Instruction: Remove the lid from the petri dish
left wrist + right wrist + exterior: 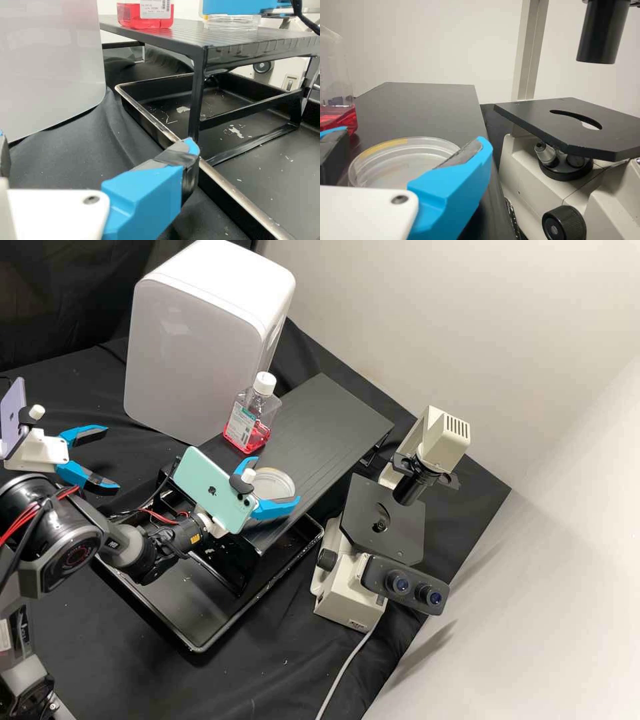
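The lidded petri dish (271,480) sits on the raised black shelf (327,420), near the red-liquid flask (250,415); the right gripper (275,483) stands open, one finger either side of the dish; the left gripper (109,459) hangs open beside the white box (200,333).

Lab: microscope (373,560), culture flask (248,417), petri dish (273,484), black bench (300,653).
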Motion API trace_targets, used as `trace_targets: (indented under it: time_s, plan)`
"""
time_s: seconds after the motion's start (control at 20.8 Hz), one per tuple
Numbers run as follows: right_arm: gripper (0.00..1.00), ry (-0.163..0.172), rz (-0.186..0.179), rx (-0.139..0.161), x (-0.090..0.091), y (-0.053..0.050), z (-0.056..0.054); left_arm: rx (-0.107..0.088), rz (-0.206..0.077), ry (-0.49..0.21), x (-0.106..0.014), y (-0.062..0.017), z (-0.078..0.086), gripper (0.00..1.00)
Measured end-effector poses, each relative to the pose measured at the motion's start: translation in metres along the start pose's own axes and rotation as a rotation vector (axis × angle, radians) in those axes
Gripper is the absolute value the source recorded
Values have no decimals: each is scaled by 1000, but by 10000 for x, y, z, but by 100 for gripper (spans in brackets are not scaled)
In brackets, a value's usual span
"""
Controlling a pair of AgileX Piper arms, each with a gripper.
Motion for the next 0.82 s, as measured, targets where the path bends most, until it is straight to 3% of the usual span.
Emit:
trace_targets:
  time_s: [0.72,0.82]
  plan:
    - [0,-1,1,0,0,4,4,0,1,0,3,2,2,100]
    - [0,-1,1,0,0,4,4,-21,5,-2,13,10,8,100]
